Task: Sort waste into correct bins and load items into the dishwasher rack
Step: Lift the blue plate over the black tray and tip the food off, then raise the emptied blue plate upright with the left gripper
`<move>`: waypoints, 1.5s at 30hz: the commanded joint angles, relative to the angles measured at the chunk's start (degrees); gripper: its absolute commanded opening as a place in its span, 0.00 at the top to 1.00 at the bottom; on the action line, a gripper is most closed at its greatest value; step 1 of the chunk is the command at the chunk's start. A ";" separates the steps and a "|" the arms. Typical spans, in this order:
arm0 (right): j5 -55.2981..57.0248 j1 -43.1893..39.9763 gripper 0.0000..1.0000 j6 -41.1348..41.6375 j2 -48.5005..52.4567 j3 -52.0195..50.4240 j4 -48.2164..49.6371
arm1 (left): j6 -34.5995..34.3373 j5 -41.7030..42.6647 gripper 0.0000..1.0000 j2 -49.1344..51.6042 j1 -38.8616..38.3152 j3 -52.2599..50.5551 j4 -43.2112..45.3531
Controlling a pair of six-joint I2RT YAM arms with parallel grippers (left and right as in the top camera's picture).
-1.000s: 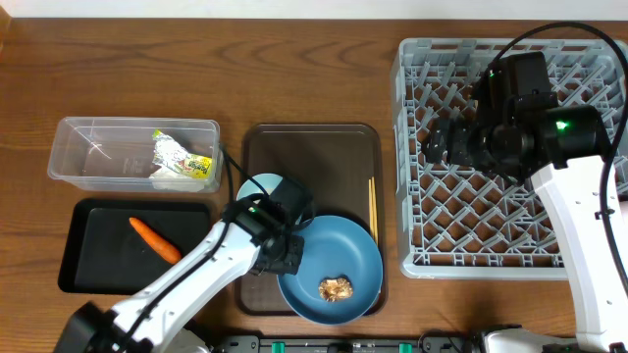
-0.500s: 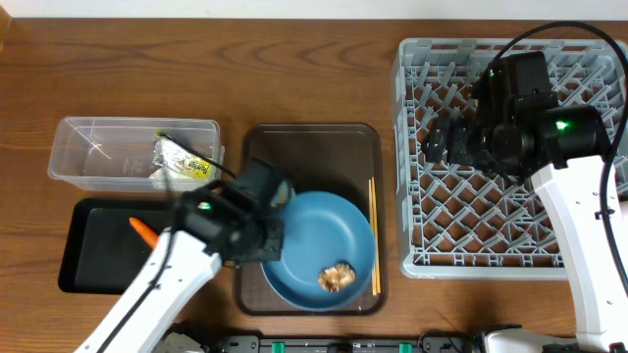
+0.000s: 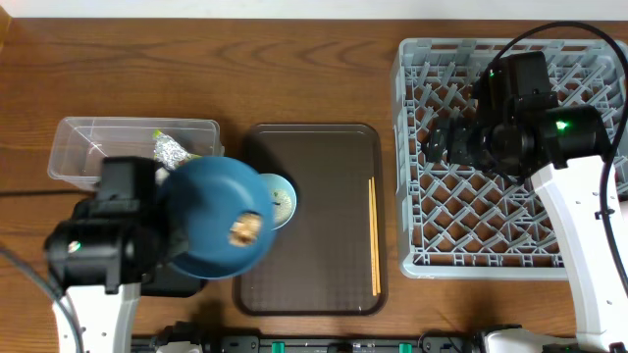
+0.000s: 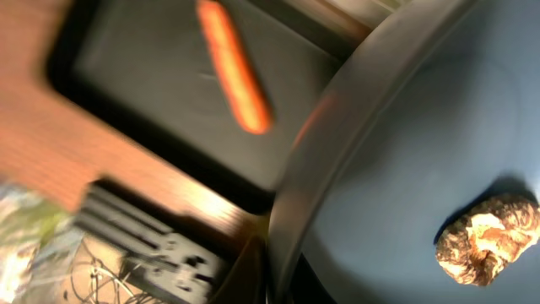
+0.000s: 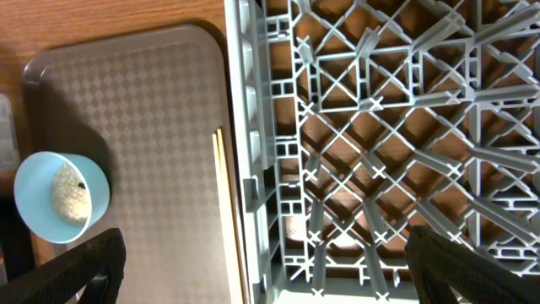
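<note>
A large blue plate [image 3: 211, 211], pinched at its rim by the left gripper [image 4: 266, 274], hangs above the shallow black tray [image 4: 126, 84], which the left arm mostly hides from overhead. A brown food scrap [image 3: 243, 230] sits on the plate; 1 carrot [image 4: 234, 66] lies in the tray. Nearby, a clear tub [image 3: 93, 147] holds a wrapper [image 3: 169, 149]. A light-blue cup [image 3: 282, 201] and 2 chopsticks [image 3: 374, 235] rest on the brown serving tray [image 3: 324, 167]. The right gripper [image 3: 446, 142] hovers spread wide over the grey rack [image 3: 510, 235] on a wooden table [image 3: 196, 59].

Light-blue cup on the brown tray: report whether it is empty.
Not empty: the light-blue cup holds white rice in its bottom.
</note>
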 commanded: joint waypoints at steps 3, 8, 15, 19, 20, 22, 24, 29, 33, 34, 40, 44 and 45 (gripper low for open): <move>-0.22 0.37 0.01 0.76 -0.13 -0.04 0.57 | -0.92 -16.76 0.94 -1.77 7.87 1.53 0.90; -0.20 0.37 0.01 0.76 -0.13 -0.04 0.61 | -0.92 -23.69 0.94 -1.51 10.27 1.53 1.27; 1.62 0.37 0.01 0.35 -0.13 -0.04 0.61 | -0.70 -31.08 0.94 -1.40 10.29 1.49 0.76; 1.70 0.37 0.01 0.33 -0.13 -0.04 0.59 | -0.76 -34.75 0.94 -1.40 10.29 1.49 -0.48; 1.70 0.37 0.01 0.35 -0.13 -0.04 0.59 | -0.85 -34.80 0.94 -1.40 10.29 1.49 -0.42; 1.70 0.37 0.01 0.33 -0.13 -0.04 0.59 | -0.96 -35.50 0.94 -1.18 10.29 1.49 -0.22; 1.73 0.37 0.01 0.33 -0.13 -0.04 0.61 | -0.92 -38.82 0.94 -0.33 10.29 1.49 -0.26; 1.73 0.37 0.01 0.33 -0.13 -0.04 0.98 | -0.70 -48.06 0.94 3.87 10.29 1.49 -0.48; 1.75 0.37 0.01 0.31 -0.13 -0.04 0.94 | -0.70 -51.06 0.94 9.49 10.29 1.49 -0.79; 1.75 0.37 0.01 0.31 -0.13 -0.04 0.96 | -0.72 -51.06 0.94 10.62 10.29 1.49 -0.98; 1.77 0.37 0.01 0.31 -0.13 -0.04 1.03 | -0.72 -52.04 0.94 16.37 10.29 1.49 -2.86; 1.81 0.37 0.01 0.31 -0.13 -0.04 1.01 | -0.72 -53.77 0.94 16.50 10.29 1.49 -2.58; 1.81 0.37 0.01 0.31 -0.13 -0.04 1.01 | -0.70 -53.81 0.94 16.50 10.29 1.49 -2.58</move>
